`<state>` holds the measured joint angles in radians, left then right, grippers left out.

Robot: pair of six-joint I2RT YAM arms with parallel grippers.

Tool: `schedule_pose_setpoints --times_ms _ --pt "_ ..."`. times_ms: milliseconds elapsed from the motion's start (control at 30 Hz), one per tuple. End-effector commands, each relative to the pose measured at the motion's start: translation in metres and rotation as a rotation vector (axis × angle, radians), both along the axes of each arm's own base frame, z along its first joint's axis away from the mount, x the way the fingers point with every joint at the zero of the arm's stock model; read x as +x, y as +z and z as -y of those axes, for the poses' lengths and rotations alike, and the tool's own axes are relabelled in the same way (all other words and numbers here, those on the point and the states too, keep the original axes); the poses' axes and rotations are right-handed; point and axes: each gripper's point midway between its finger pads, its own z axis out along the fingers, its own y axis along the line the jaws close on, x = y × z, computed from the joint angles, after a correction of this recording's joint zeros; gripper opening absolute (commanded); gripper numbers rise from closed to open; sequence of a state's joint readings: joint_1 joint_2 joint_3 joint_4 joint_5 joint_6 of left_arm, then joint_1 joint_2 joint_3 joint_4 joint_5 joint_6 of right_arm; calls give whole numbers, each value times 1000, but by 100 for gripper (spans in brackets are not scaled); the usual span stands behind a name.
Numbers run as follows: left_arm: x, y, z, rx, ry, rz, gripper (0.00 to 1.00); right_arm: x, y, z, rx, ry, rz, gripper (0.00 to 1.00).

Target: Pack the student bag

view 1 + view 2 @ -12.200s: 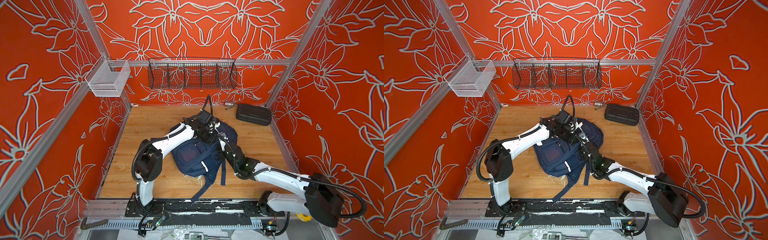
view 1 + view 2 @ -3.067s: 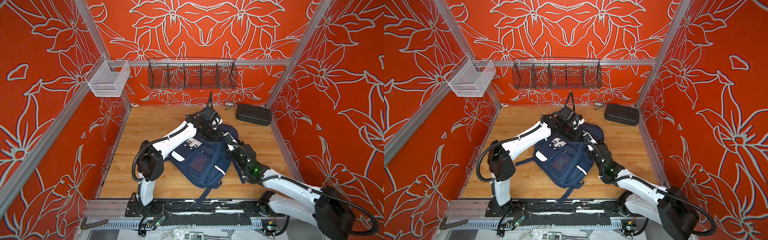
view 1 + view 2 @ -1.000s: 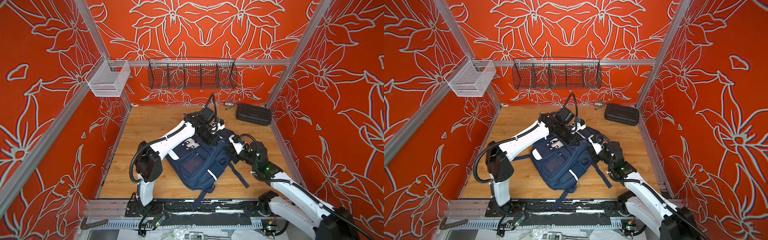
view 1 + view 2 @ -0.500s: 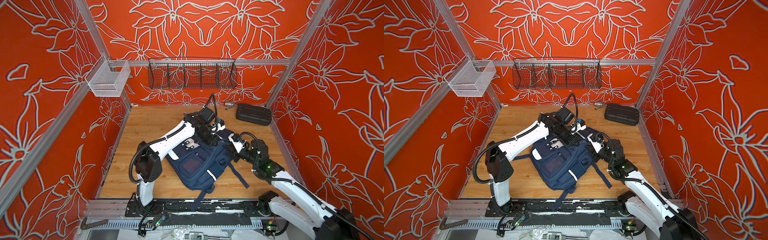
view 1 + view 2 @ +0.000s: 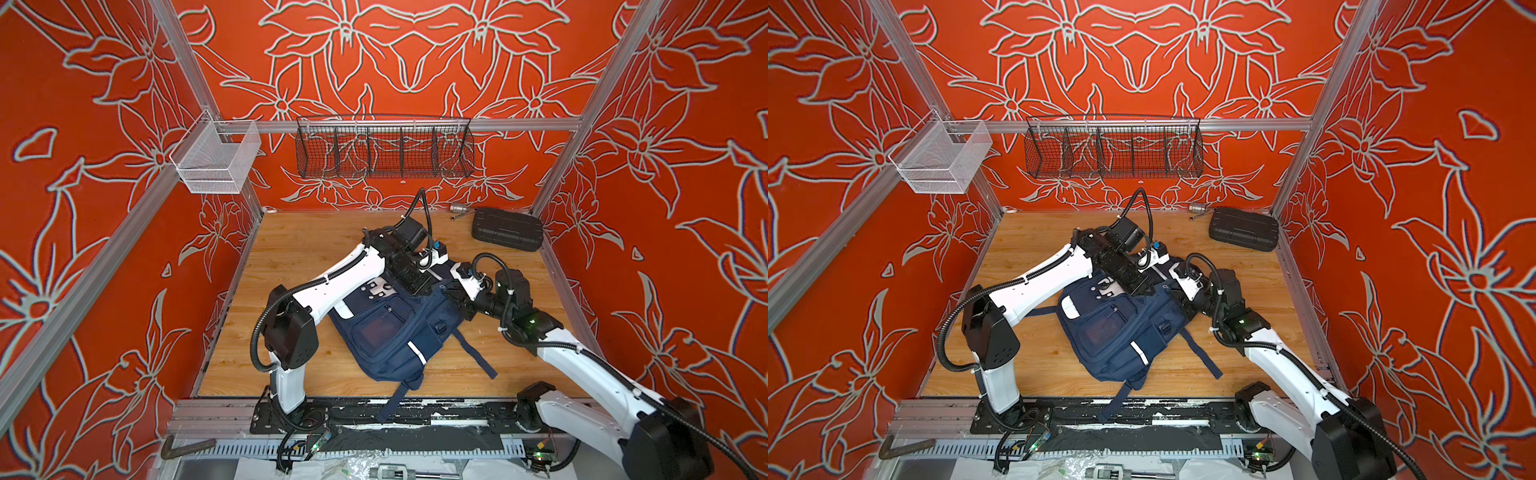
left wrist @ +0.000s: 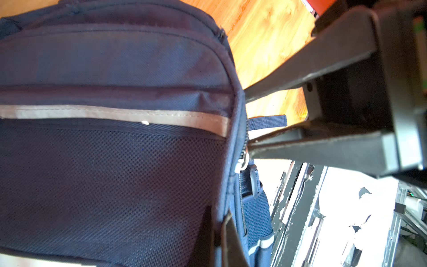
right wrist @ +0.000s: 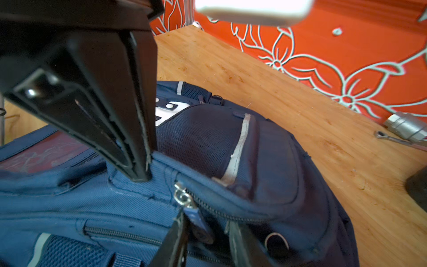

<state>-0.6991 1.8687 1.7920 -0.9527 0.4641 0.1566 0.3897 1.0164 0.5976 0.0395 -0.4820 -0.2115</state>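
Observation:
The student bag [image 5: 395, 332] [image 5: 1113, 328], navy with grey stripes, lies front side up in the middle of the wooden floor. My left gripper [image 5: 419, 286] [image 6: 219, 219] is shut on a fabric seam at the bag's top end. In the right wrist view its black fingers [image 7: 141, 171] pinch that seam. My right gripper [image 5: 451, 297] [image 7: 205, 219] stands at the same end, jaws apart. A blue zip pull [image 7: 196, 222] hangs between them below its silver slider [image 7: 182, 196], unclamped.
A black ribbed case [image 5: 507, 228] and a metal socket tool [image 5: 459, 208] lie at the back right. A black wire basket [image 5: 384, 151] and a white mesh basket [image 5: 216, 162] hang on the walls. One bag strap [image 5: 395, 399] trails over the front edge.
The right gripper has edged in toward the zip at the bag's top end. The left gripper keeps its hold, and the bag has barely shifted over the last second.

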Motion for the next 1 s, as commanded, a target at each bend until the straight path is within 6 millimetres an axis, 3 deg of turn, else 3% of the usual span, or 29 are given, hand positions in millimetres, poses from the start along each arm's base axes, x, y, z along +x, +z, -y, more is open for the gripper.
schedule_pose_setpoints --times_ms 0,200,367,600,967 --pt "-12 35 5 -89 -70 51 0 -9 15 -18 49 124 8 27" --pt "-8 30 0 -50 -70 75 0 -11 20 -21 67 147 14 9" --pt "-4 26 -10 1 -74 111 0 -12 14 -18 48 137 -9 0" --pt "1 17 -38 120 -71 157 0 -8 7 -9 -19 91 -21 0" --pt "13 0 -83 282 -47 282 0 18 1 16 -55 -69 -88 0"
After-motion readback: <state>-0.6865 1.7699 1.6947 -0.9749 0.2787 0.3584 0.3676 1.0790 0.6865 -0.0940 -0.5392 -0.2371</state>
